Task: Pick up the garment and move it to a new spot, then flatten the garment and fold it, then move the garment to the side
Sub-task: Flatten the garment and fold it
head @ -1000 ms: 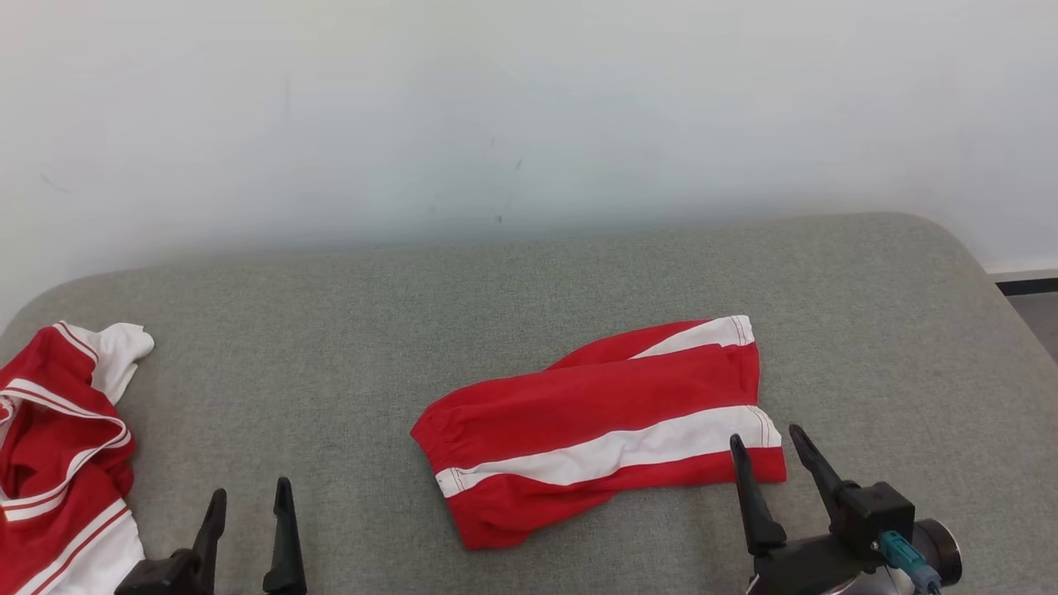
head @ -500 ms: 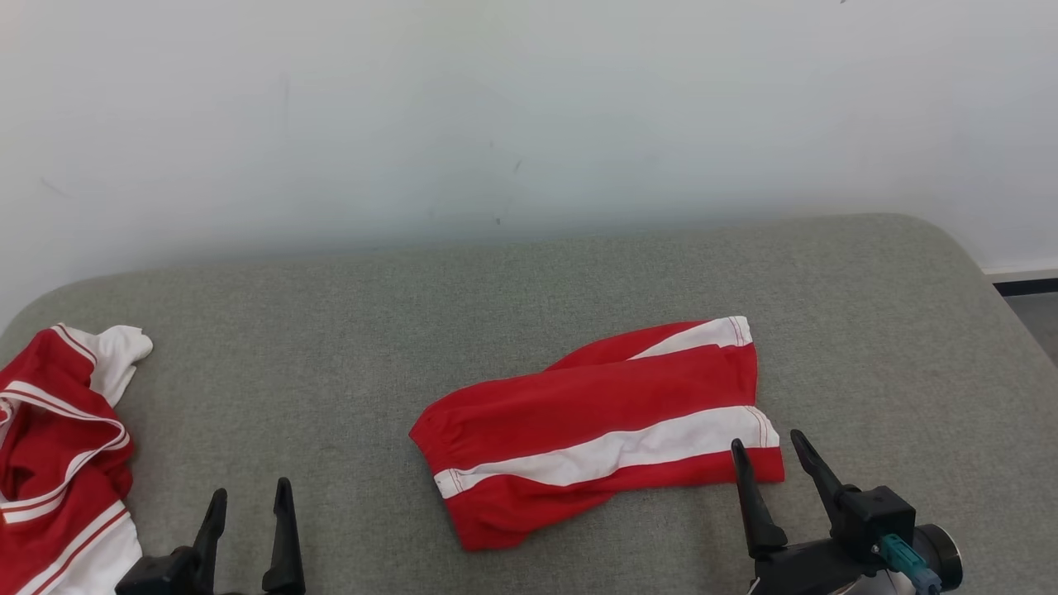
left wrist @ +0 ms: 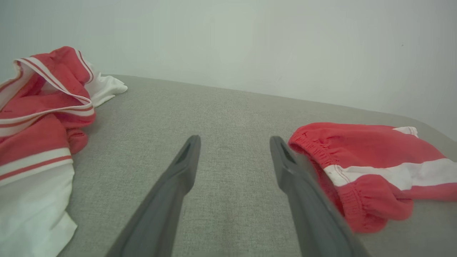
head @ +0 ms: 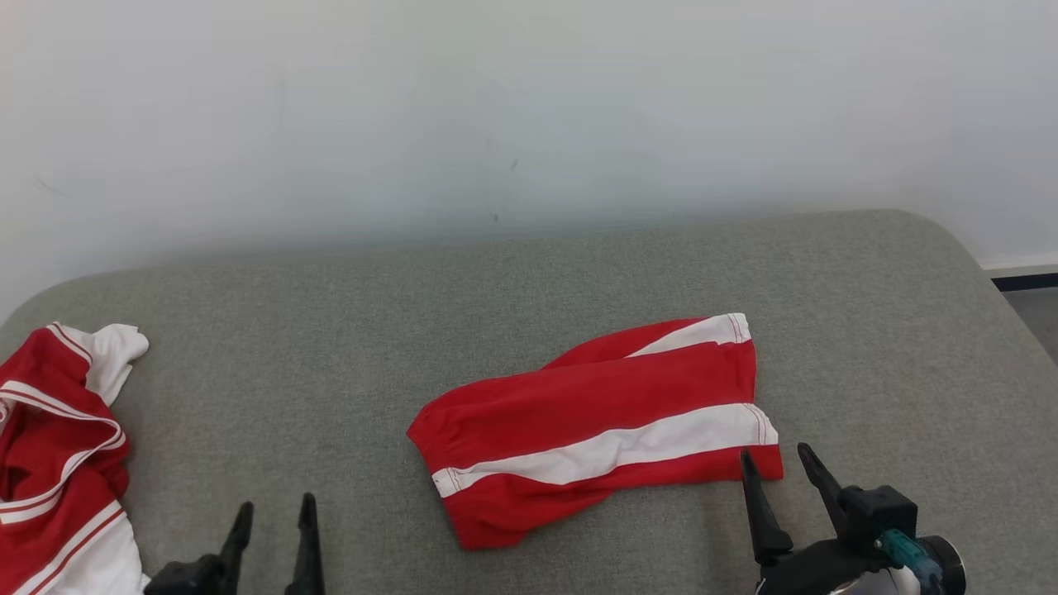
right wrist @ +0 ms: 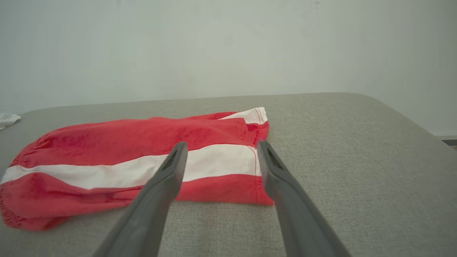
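The garment, red shorts with a white side stripe [head: 595,421], lies folded on the grey padded surface [head: 331,330], right of centre. My right gripper [head: 775,450] stands open just in front of the shorts' right hem, touching nothing. In the right wrist view its gripper [right wrist: 222,143] frames the hem corner of the shorts [right wrist: 125,146]. My left gripper [head: 277,501] is open at the lower left, empty over bare fabric. In the left wrist view that gripper [left wrist: 234,139] points between the shorts' waistband end [left wrist: 371,157] and the pile at the left.
A crumpled red and white garment [head: 58,446] lies at the surface's left edge, also in the left wrist view as a heap [left wrist: 39,117]. A pale wall [head: 529,107] rises behind. The surface rounds off at the right, with floor [head: 1033,318] beyond.
Both grippers have drawn back toward the bottom of the head view; the left one also shifted a little to the right. The shorts lie as before.
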